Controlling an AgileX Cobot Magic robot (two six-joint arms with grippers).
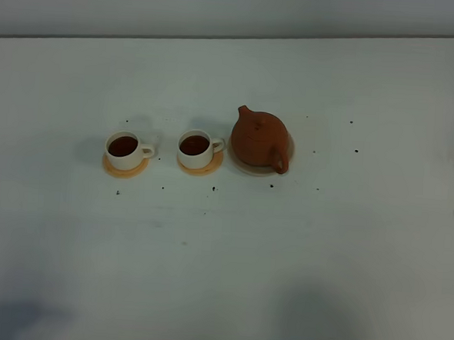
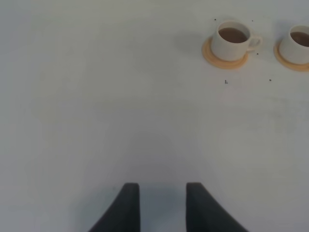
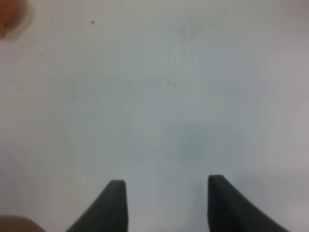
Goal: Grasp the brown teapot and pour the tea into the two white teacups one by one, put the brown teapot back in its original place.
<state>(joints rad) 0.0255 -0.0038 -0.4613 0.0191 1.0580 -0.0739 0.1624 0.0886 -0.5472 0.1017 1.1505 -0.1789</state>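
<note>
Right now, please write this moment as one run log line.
brown teapot: on saucer | two white teacups: filled, on coasters | left gripper: open, empty | right gripper: open, empty

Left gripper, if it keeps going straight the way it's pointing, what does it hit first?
Probably nothing but bare table. The left gripper is open, and the nearest cup on its coaster sits off to one side of that line, though depth is unclear.

Soft, even light makes the white worktop [image 1: 346, 247] look bright with only faint grey shadows by the cups and along the near edge, and the right wrist picture is fuzzy and out of focus.
</note>
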